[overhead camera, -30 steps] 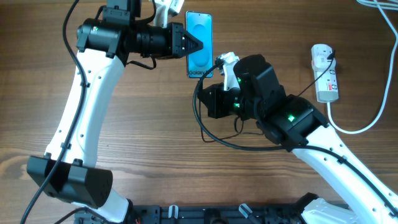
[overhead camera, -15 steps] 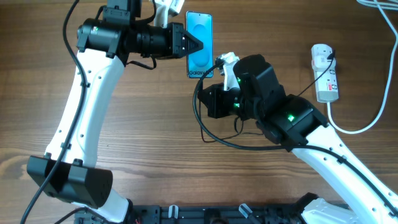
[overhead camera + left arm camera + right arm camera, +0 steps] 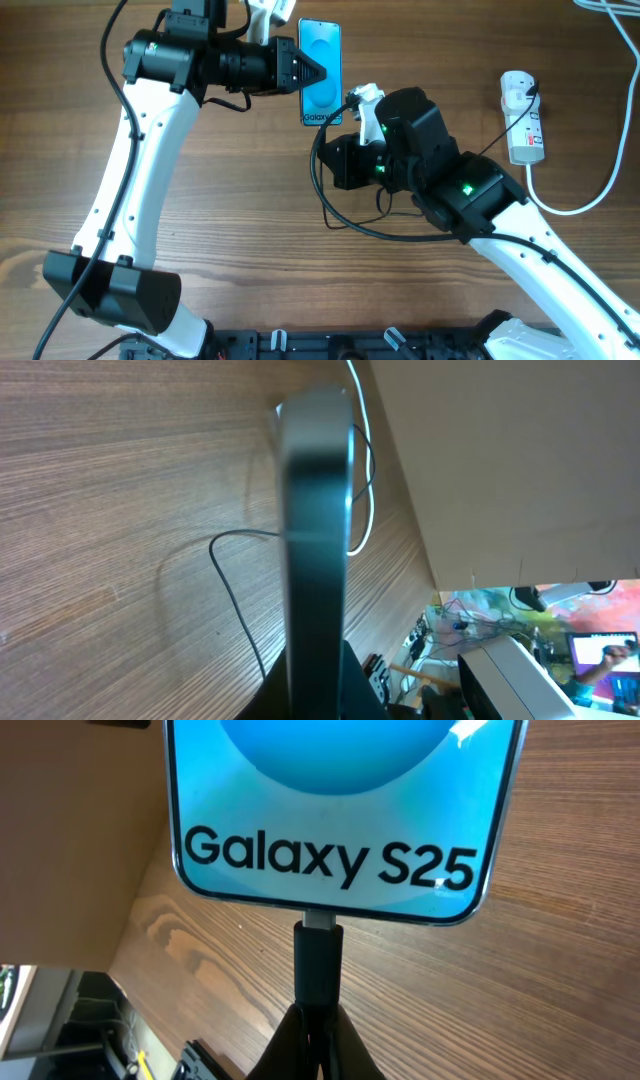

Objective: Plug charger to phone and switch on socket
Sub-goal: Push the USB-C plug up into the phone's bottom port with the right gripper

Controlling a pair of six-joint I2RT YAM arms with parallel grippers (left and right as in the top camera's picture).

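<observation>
Overhead view: a brown wood-grain table [image 3: 200,260] fills the frame. The phone [image 3: 321,72] sits at upper centre, screen up. The left gripper [image 3: 312,72] is closed on its left edge. The phone is lifted off the wood. The charger [image 3: 330,215] loops as a thin black cable at centre frame under the right arm. The socket [image 3: 523,118] lies well apart at the right edge, with a black plug [image 3: 528,92] in its outlet and a white lead [image 3: 585,205] trailing off. Its red-marked label is too small to read, and the switch position cannot be told.

Left wrist view: the phone shows edge-on, upright in the frame, rising from between the dark fingers at the bottom.

Right wrist view: the right gripper [image 3: 318,1018] is pinched tight on the charger's plug tip. The tip meets the middle of the phone's lower edge. A sliver of metal connector shows there, so seating is judged nearly but perhaps not fully complete. Legible writing: "Galaxy S25".

Assessment: insertion is under way, and switching on the socket remains.
</observation>
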